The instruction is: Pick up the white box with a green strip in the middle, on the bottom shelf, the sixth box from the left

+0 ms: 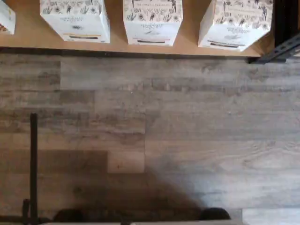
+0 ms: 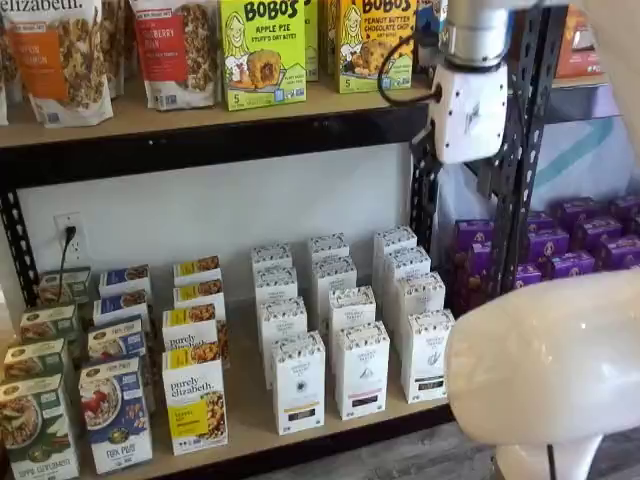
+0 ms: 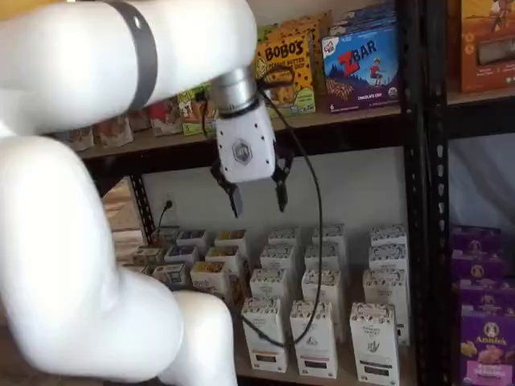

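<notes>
The white box (image 2: 428,355), with a faint plant sprig on its front, stands at the front of the rightmost white row on the bottom shelf (image 2: 247,410), beside the black upright. It also shows in a shelf view (image 3: 374,342) and in the wrist view (image 1: 236,23), at the board's edge (image 1: 117,47). My gripper (image 3: 260,209) hangs open and empty, with a plain gap between its black fingers. It is higher than the white rows, out over the floor in front of the shelf. In a shelf view only its white body (image 2: 468,112) shows.
Two more rows of like white cartons (image 2: 298,383) stand left of the box, then granola and cereal boxes (image 2: 195,405). Purple boxes (image 2: 570,250) fill the bay beyond the black upright (image 2: 515,200). My arm's white link (image 2: 540,360) covers the lower right. Grey plank floor (image 1: 150,131) lies before the shelf.
</notes>
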`<state>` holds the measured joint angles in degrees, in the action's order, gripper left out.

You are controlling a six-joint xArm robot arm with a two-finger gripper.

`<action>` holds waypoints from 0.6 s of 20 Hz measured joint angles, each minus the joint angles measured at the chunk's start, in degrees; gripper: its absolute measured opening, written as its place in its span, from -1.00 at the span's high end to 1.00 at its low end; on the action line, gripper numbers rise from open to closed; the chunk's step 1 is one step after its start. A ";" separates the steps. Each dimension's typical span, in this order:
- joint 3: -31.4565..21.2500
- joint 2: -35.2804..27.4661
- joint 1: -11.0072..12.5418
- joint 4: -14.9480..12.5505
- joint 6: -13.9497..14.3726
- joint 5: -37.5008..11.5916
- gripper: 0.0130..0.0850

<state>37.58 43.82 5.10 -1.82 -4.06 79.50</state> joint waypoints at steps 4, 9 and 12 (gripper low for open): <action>-4.21 -1.74 0.33 -0.50 0.06 -6.83 -1.00; -9.14 -5.35 1.29 -2.39 0.40 -16.92 -1.00; -11.37 -8.01 2.91 -1.83 -1.11 -22.76 -1.00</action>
<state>26.21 35.81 8.01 -3.65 -5.17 56.74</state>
